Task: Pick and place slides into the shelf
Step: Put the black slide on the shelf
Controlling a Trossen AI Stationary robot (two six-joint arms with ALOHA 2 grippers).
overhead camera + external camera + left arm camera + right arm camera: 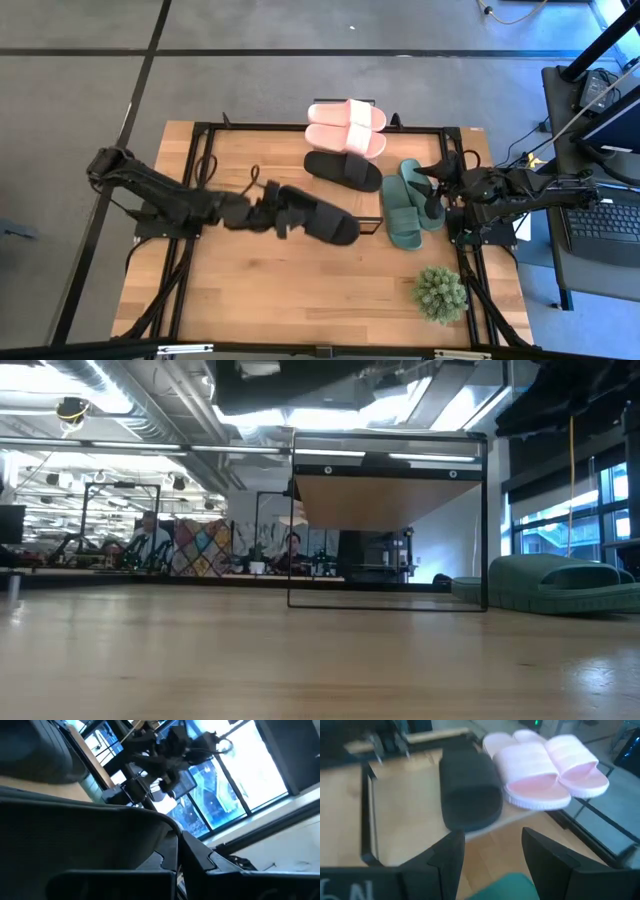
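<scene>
My left gripper [274, 211] reaches in from the table's left to mid-table and is shut on one black slide [325, 220]. That slide fills the lower left of the left wrist view as a dark surface [100, 845]. The second black slide [343, 170] [470, 790] and the pink pair [347, 127] [545, 765] lie flat on the shelf's wood top [405, 815]. The green pair [410, 205] [560, 580] lies on the table to the right of the shelf [390, 500]. My right gripper [437, 185] [492, 855] is open above the green pair, touching nothing. My left gripper holds the black slide by the end nearest the arm [290, 208], the fingers coming roughly level from the table's left and lying along the slide. The slide is lifted clear of the table and sticks out toward the right. The gripper body hides how the fingers meet it.
A small potted plant [440, 293] stands near the table's right near corner. A laptop [600, 225] sits on a stand beyond the right edge. Bare tabletop lies in front of the shelf [300, 650]. People and benches show far behind in the low view.
</scene>
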